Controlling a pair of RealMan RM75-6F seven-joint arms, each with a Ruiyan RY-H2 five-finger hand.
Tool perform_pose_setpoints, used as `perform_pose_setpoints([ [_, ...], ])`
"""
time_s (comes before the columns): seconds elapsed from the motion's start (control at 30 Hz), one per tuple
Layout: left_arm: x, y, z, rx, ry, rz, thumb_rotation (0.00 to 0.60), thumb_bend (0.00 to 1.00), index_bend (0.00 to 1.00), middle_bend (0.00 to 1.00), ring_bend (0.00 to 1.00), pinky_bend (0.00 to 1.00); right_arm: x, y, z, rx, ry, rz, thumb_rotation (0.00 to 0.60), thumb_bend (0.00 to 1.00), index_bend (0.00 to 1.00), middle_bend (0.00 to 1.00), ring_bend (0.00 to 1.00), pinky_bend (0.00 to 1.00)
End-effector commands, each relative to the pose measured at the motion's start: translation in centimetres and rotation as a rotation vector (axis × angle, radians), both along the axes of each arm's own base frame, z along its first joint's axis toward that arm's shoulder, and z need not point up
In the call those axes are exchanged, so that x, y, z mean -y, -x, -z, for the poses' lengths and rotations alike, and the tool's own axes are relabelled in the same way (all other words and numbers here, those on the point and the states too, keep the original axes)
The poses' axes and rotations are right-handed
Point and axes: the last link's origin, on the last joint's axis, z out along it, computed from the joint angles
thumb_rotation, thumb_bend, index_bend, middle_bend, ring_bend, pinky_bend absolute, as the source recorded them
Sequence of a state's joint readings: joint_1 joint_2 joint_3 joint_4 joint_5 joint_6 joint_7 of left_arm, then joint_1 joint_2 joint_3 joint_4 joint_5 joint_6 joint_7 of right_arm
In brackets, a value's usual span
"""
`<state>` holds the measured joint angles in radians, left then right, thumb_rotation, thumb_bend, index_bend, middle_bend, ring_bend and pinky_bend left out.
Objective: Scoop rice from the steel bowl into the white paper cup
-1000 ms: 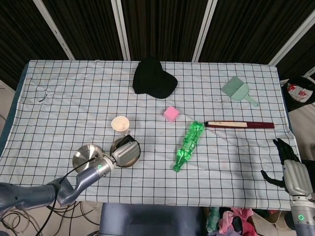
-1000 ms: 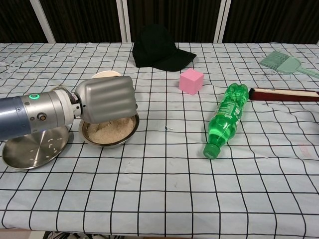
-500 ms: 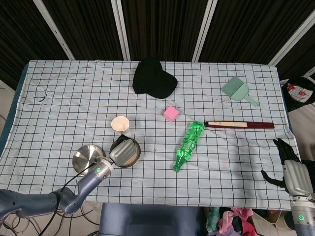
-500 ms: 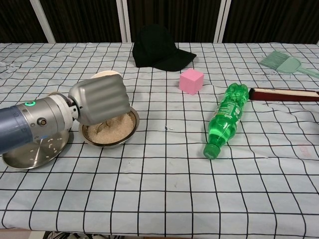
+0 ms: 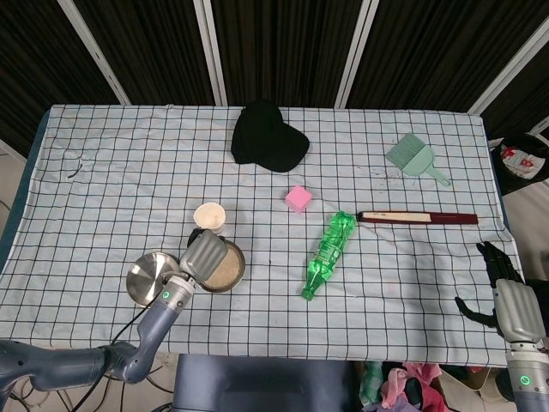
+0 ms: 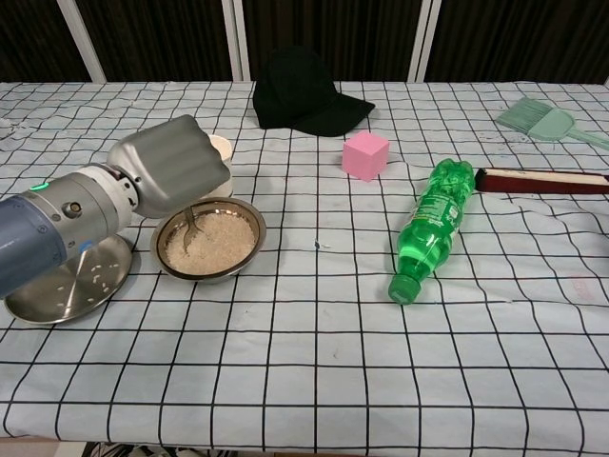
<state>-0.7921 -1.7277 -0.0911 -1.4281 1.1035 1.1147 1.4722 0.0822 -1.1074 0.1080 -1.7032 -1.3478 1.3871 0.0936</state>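
Observation:
The steel bowl (image 5: 228, 268) (image 6: 211, 271) of rice (image 6: 217, 244) stands near the table's front left. Just behind it is the white paper cup (image 5: 209, 216) (image 6: 222, 146), half hidden in the chest view. My left hand (image 5: 202, 252) (image 6: 171, 175) hovers over the bowl's left rim, between bowl and cup, its back toward the camera. From under it a thin metal spoon (image 6: 191, 223) reaches down into the rice; the fingers around it are hidden. My right hand (image 5: 506, 296) hangs past the table's right front corner, fingers apart, holding nothing.
A flat steel dish (image 5: 144, 276) (image 6: 57, 290) with stray grains lies left of the bowl. A green bottle (image 5: 328, 253) (image 6: 433, 224) lies to the right. Further back are a pink cube (image 5: 298, 198), a black cap (image 5: 266, 137), a green brush (image 5: 412, 157) and a dark red stick (image 5: 418, 218).
My left hand has drawn back leftward off the bowl toward the cup, uncovering the rice and the spoon. The right hand has not moved.

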Motion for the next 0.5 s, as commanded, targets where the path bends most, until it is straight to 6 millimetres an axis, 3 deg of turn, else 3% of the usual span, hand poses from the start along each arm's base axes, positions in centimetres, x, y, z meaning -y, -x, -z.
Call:
perform_pose_setpoints([
  [0.03, -0.2, -0.01, -0.33, 0.032, -0.007, -0.027, 0.6, 0.48, 0.78, 1.0, 1.0, 1.0, -0.01, 0.0, 0.02, 0.001, -0.001, 0.0, 0.6, 0.21, 0.0, 0.0, 0.0, 0.17],
  [0.5, -0.47, -0.27, -1.15, 0.105, -0.01, -0.06, 0.6, 0.48, 0.78, 1.0, 1.0, 1.0, 0.0, -0.02, 0.0, 0.001, 0.002, -0.001, 0.6, 0.21, 0.0, 0.0, 0.0, 0.17],
])
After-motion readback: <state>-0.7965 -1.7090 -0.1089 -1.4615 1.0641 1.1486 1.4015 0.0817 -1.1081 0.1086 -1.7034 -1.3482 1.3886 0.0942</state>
